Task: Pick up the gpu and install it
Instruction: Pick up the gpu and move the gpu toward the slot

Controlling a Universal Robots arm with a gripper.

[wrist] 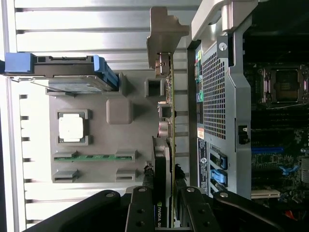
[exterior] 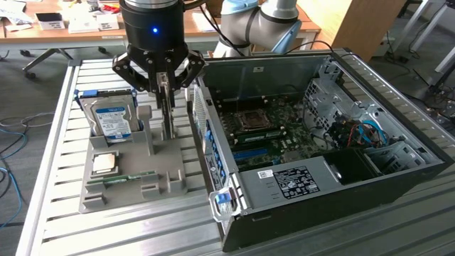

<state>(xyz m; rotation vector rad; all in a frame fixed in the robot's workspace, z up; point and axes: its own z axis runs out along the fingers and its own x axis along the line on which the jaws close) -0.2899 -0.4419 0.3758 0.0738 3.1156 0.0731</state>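
Slatted metal table [exterior: 142, 234], gripper [exterior: 165, 88] clamped on upright gpu [wrist: 160, 159] at grey tray [exterior: 131, 186], slot contact unclear, open case [exterior: 398, 176] beside

Looks like a robotics lab tucked into an office: a grey robot arm [exterior: 263, 21] over a slatted metal table [exterior: 128, 234], an opened computer case [exterior: 320, 213], and paper-strewn wooden tables [exterior: 71, 36] behind.

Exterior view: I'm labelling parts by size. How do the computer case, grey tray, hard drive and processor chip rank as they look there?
1. Computer case
2. Grey tray
3. Hard drive, standing upright in the tray
4. Processor chip, lying flat on the tray
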